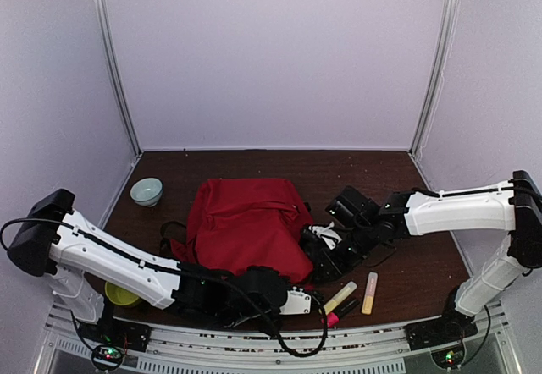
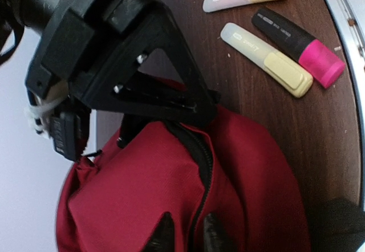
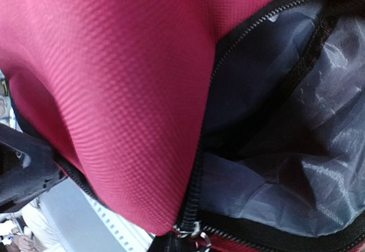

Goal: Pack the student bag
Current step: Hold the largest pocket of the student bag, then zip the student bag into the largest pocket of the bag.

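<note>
- red bag (image 1: 246, 222) lies on the middle of the table (image 1: 406, 188), zip open.
- left claw (image 2: 187, 234) nearly closed, pinching the bag's zip edge.
- right claw (image 1: 320, 257) at the bag's mouth; opening cannot be told.

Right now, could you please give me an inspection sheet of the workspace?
Surface: dark brown table, a few specks at the far edge.
Job's things: red bag lies mid-table, its zip open, grey lining showing.
Clutter: three highlighters by the bag's near-right corner; pale bowl far left; yellow bowl partly under the left arm.
Grippers: left gripper straddles the zip, fingers close together; right gripper at the bag's opening, grip unclear.
Cables: black cables loop at the near edge.
Surroundings: lilac walls, metal posts.
</note>
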`<action>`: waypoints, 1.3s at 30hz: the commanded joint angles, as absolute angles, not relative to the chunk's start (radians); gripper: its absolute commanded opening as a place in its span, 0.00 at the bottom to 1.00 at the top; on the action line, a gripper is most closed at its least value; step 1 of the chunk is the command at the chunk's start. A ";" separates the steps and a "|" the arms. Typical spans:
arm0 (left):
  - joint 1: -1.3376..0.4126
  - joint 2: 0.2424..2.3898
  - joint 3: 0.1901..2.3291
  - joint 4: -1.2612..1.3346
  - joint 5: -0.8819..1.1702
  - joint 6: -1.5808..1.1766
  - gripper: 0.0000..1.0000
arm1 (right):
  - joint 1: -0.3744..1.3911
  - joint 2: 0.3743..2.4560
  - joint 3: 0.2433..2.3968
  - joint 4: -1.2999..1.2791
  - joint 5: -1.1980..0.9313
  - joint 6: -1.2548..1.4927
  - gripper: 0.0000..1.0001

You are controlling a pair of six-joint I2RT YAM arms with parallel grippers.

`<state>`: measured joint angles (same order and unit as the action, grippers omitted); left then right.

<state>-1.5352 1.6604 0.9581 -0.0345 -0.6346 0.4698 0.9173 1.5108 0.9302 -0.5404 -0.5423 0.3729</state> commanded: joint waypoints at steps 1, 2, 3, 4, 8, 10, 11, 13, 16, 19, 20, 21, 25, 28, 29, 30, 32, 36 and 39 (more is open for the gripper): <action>-1.532 1.685 0.996 -0.090 -0.673 0.456 0.01 | 0.908 1.472 0.926 -0.534 -0.499 0.367 0.09; -1.532 1.677 0.991 -0.092 -0.669 0.453 0.00 | 0.906 1.461 0.929 -0.558 -0.487 0.361 0.06; -1.532 1.666 0.984 -0.094 -0.664 0.450 0.00 | 0.903 1.450 0.934 -0.585 -0.475 0.351 0.03; -1.532 1.656 0.977 -0.100 -0.663 0.448 0.00 | 0.900 1.438 0.937 -0.615 -0.463 0.344 0.00; -1.532 1.631 0.952 -0.147 -0.670 0.427 0.00 | 0.873 1.390 0.937 -0.729 -0.424 0.315 0.00; -1.536 1.624 0.945 -0.183 -0.659 0.411 0.00 | 0.852 1.377 0.941 -0.770 -0.411 0.298 0.00; -1.540 1.621 0.942 -0.202 -0.648 0.406 0.00 | 0.838 1.373 0.947 -0.788 -0.400 0.289 0.00; -1.550 1.615 0.938 -0.248 -0.619 0.396 0.00 | 0.808 1.374 0.963 -0.823 -0.383 0.267 0.00; -1.566 1.594 0.936 -0.332 -0.596 0.363 0.00 | 0.758 1.395 0.995 -0.872 -0.362 0.223 0.00; -1.584 1.552 0.926 -0.390 -0.585 0.321 0.00 | 0.713 1.426 1.053 -0.895 -0.302 0.195 0.00; -1.590 1.538 0.922 -0.402 -0.577 0.309 0.00 | 0.701 1.440 1.077 -0.898 -0.284 0.189 0.00; -1.599 1.526 0.919 -0.410 -0.570 0.302 0.00 | 0.694 1.453 1.107 -0.902 -0.256 0.187 0.00; -1.622 1.508 0.924 -0.469 -0.556 0.266 0.00 | 0.686 1.508 1.224 -0.928 -0.165 0.166 0.00; -1.632 1.487 0.934 -0.526 -0.551 0.230 0.00 | 0.646 1.555 1.301 -0.950 -0.091 0.153 0.00; -1.639 1.474 0.934 -0.537 -0.543 0.221 0.00 | 0.628 1.569 1.325 -0.950 -0.059 0.151 0.00; -1.646 1.459 0.933 -0.542 -0.537 0.210 0.00 | 0.610 1.586 1.345 -0.944 -0.032 0.151 0.00; -1.665 1.432 0.930 -0.546 -0.523 0.195 0.00 | 0.577 1.626 1.392 -0.914 -0.020 0.150 0.00; -1.703 1.394 0.920 -0.559 -0.512 0.160 0.00 | 0.549 1.750 1.535 -0.896 -0.049 0.147 0.00; -1.716 1.373 0.920 -0.583 -0.520 0.128 0.00 | 0.546 1.830 1.638 -0.894 -0.070 0.143 0.00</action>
<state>-1.6444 1.4124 0.9550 -0.3691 -0.6144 0.2001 0.6369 1.7641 1.5055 -0.9554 -0.3229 0.1303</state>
